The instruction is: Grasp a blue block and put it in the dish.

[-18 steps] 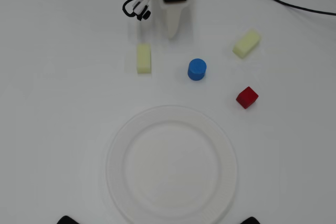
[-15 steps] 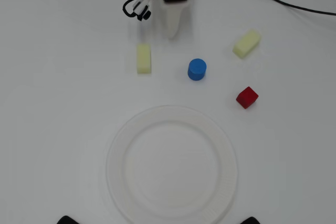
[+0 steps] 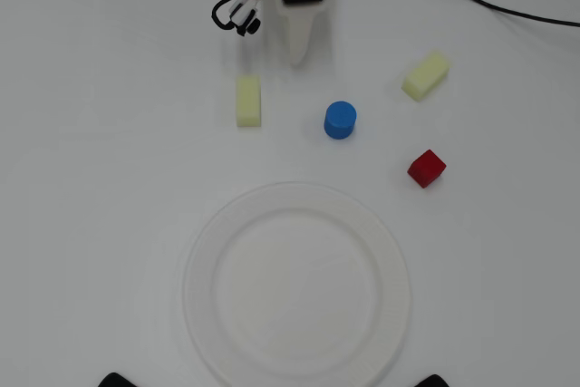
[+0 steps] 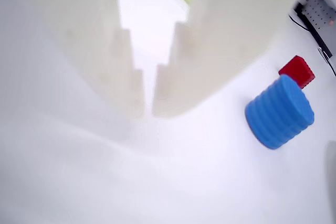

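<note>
A: Where's the small bright blue cylinder block (image 3: 340, 120)?

B: Just above the middle of the overhead view, standing free on the white table (image 3: 109, 178). In the wrist view it sits at right centre (image 4: 280, 111), ribbed sides showing, nothing touching it.

A: And around it?

B: A small red cube (image 3: 426, 168) lower right of it, well apart. A pale yellow rectangular foam block (image 3: 248, 101) to its left, another pale yellow block (image 3: 426, 74) at upper right. The large round white ribbed-rim plate (image 3: 204, 260) fills the lower middle, empty.

A: The white two-finger gripper (image 4: 149, 109)?

B: At top centre of the overhead view (image 3: 299, 59), up and left of the cylinder. Its jaws stand nearly together, only a narrow slit between them (nothing in it).

A: So which step?

B: The approach, I'd judge; the grasp isn't made. Next the fingers need to spread wider than the cylinder, shift toward it, and fit around its sides before closing.
</note>
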